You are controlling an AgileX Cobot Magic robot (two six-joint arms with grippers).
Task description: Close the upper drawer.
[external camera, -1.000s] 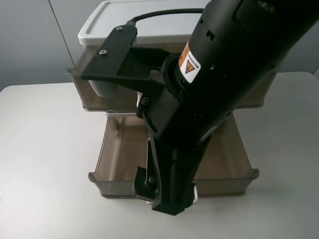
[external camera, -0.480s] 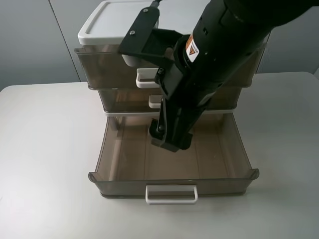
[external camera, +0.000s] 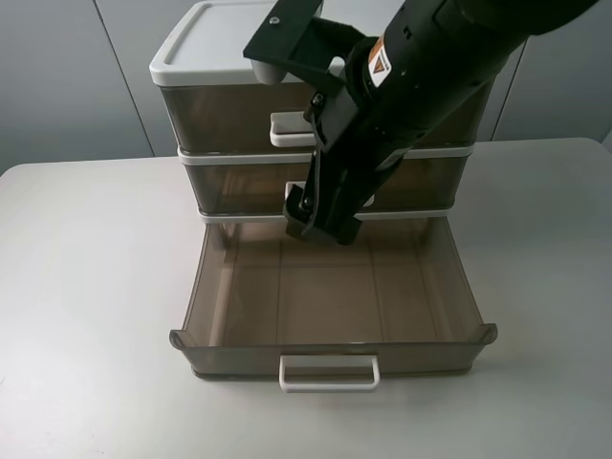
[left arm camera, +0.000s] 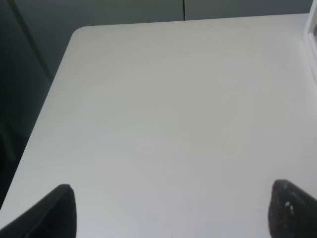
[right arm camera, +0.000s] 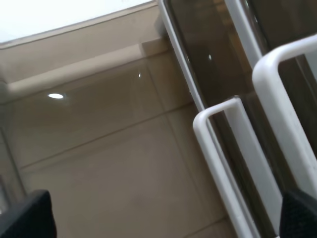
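The upper drawer (external camera: 225,120) is the tall smoky-brown one at the top of the cabinet, and its front sits flush with the frame. Its thick white loop handle (external camera: 290,130) is partly hidden by my right arm and also shows in the right wrist view (right arm camera: 290,94). My right gripper (external camera: 320,228) is open and empty, hanging over the back of the open bottom drawer, just in front of the middle drawer's handle (right arm camera: 223,148); its open jaws also show in the right wrist view (right arm camera: 163,218). My left gripper (left arm camera: 173,213) is open over bare table and is out of the high view.
The bottom drawer (external camera: 206,287) is pulled far out and empty, with its white handle (external camera: 329,373) toward the table's front. The middle drawer (external camera: 234,186) is pushed in. The white cabinet lid (external camera: 206,43) is on top. The white table (external camera: 86,287) surrounds the cabinet.
The upper drawer has slid back from pulled out to flush with the cabinet. My right gripper has moved from the bottom drawer's front handle back toward the cabinet.
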